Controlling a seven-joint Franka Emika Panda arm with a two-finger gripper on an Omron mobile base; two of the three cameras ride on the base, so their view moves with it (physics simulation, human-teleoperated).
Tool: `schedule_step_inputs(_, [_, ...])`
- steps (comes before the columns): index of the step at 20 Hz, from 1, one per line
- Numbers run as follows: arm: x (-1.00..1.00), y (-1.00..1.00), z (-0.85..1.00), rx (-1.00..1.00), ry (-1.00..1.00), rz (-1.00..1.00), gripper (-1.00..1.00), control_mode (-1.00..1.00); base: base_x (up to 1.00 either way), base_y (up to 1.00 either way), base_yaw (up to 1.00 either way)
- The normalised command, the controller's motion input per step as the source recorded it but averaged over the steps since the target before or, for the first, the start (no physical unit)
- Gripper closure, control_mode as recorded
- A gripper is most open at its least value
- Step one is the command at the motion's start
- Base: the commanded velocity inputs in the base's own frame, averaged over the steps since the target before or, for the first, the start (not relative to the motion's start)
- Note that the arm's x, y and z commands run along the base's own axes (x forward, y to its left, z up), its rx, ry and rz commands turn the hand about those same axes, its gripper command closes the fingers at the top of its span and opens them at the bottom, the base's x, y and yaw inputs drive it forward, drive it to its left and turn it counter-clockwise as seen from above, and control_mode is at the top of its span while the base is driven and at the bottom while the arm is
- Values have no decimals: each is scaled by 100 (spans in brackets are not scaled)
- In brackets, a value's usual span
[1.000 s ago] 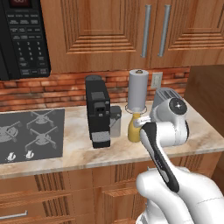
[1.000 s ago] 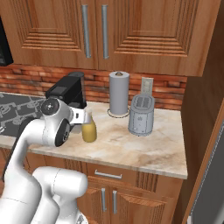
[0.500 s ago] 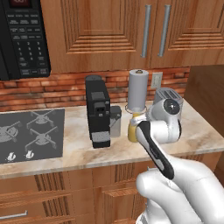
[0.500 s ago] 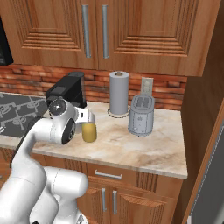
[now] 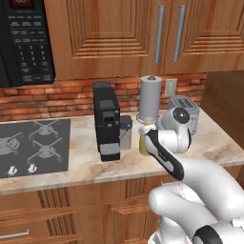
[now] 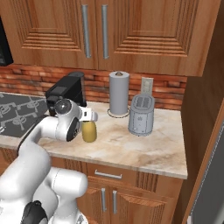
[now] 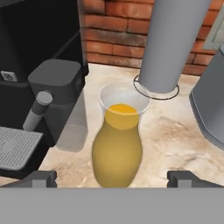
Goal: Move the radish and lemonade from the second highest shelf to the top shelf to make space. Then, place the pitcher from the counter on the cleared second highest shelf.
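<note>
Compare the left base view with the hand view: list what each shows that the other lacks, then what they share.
Left base view alone: the microwave, the stovetop, the upper cabinet doors and the arm reaching over the counter.

Hand view alone: the pitcher's clear flared rim and the open gripper, one fingertip on each side of the view.

Both: the pitcher, the black coffee machine, the paper towel roll, the toaster, the brick backsplash.

Glossy white arm (image 5: 190, 176) with rounded segments, dark joint bands.
</note>
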Motion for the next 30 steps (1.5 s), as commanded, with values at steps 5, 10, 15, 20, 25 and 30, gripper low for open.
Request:
schedule_step_inputs(5, [28,0,-14,0,0,1,-100,-100,0,0,0])
schedule_step_inputs(10, [25,0,-16,0,0,1,-100,-100,0,0,0])
schedule_step_inputs(15, [24,0,-15,0,0,1,-100,-100,0,0,0])
schedule_step_inputs(20, [24,0,-15,0,0,1,-100,-100,0,0,0])
schedule_step_inputs(25, [25,0,-13,0,0,0,-100,-100,0,0,0])
schedule_step_inputs(30, [23,0,-14,0,0,0,-100,-100,0,0,0])
